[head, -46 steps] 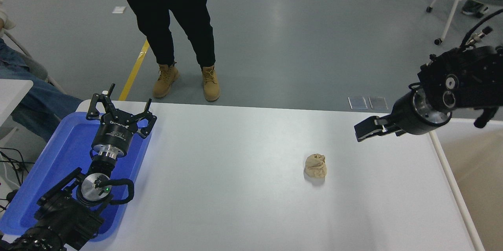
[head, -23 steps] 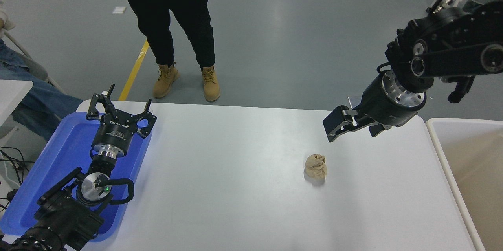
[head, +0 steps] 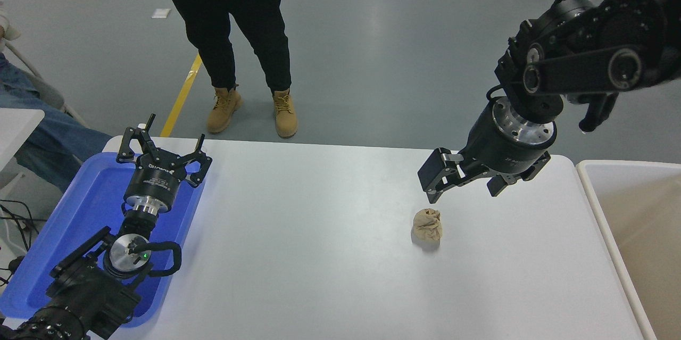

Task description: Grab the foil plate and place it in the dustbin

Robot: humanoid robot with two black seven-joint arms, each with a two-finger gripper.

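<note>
No foil plate anywhere in view, not on the table (head: 319, 276), not in either gripper, so probably already dropped in the dustbin (head: 585, 180); can't confirm, since only a strip of the bin's white rim and tan inside shows at the frame edge and no foil is visible there. Right gripper (head: 463, 183) hangs above the table w/ nothing between the jaws; looks spread, one finger (head: 433, 180) clearly out to its left, the other partly hidden behind the wrist. Dustbin off to its right, well apart. Small crumpled paper ball (head: 426, 224) sits just below and slightly left of that gripper, not touching. Not the task item, but looks like the next thing lined up. Left gripper (head: 162, 156) parked far off to the left over the blue tray (head: 90, 191), fingers splayed, empty. Person (head: 234, 36) standing beyond the table's far edge, clear of both arms. Read: task done or near done as far as frames allow; only open item = verifying the plate actually landed inside the bin, not checkable from this angle.
</note>
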